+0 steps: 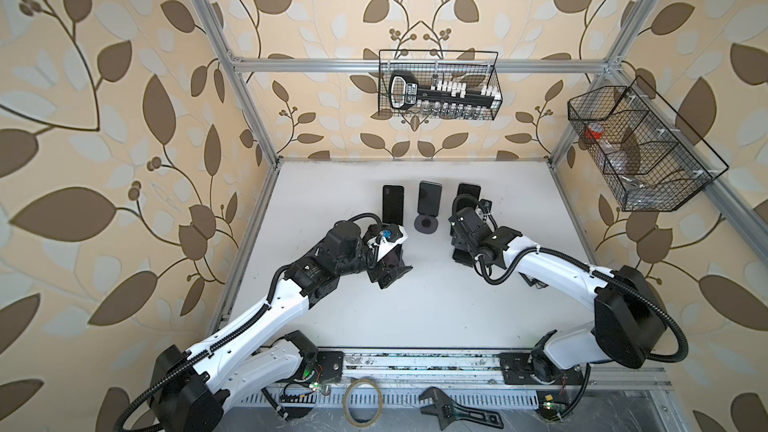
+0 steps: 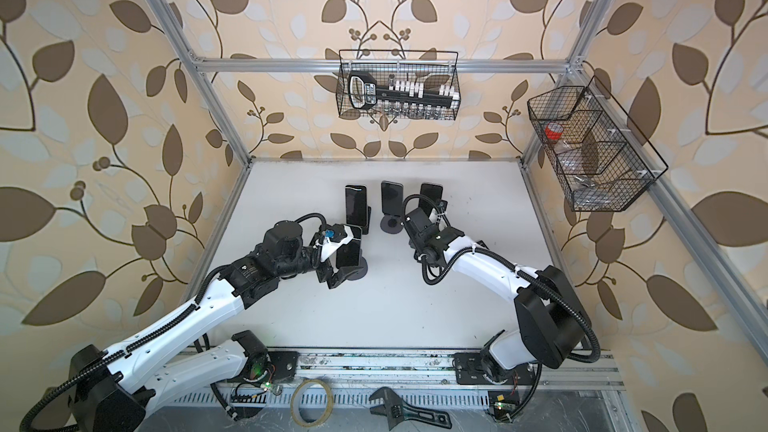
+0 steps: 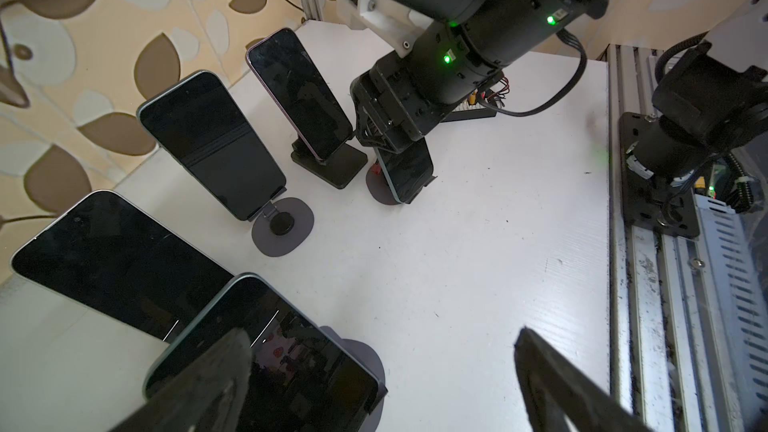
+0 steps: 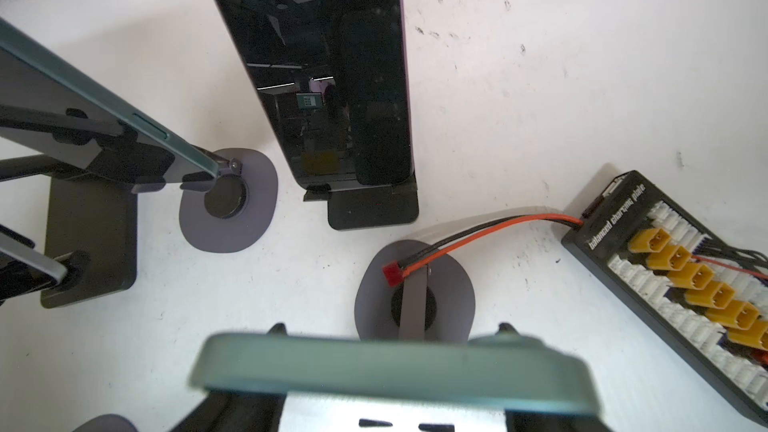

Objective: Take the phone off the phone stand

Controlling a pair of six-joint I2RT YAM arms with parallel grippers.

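- Fingertips [image 4: 276,329] of the right gripper [image 4: 390,329] show past the top edge of the grey-green phone [image 4: 395,367], one toward each side. The jaws are narrowed to about its width, but I cannot tell whether they press it.
- The phone sits over the round-based stand [image 4: 455,297], whose arm rises beneath it, right of centre in both top views.
- A red plug [image 4: 392,275] lies on that base, and its wires run to the charging board [image 4: 665,280].
- The left gripper [image 3: 380,336] gapes wide and holds nothing. One finger [image 3: 208,384] is just beside the second phone [image 3: 291,351], left of centre in both top views.
- Behind them, across the upper middle of the white table [image 1: 415,305], stand the left phone [image 1: 392,203], the middle phone [image 1: 429,200] and the right phone [image 1: 468,191].
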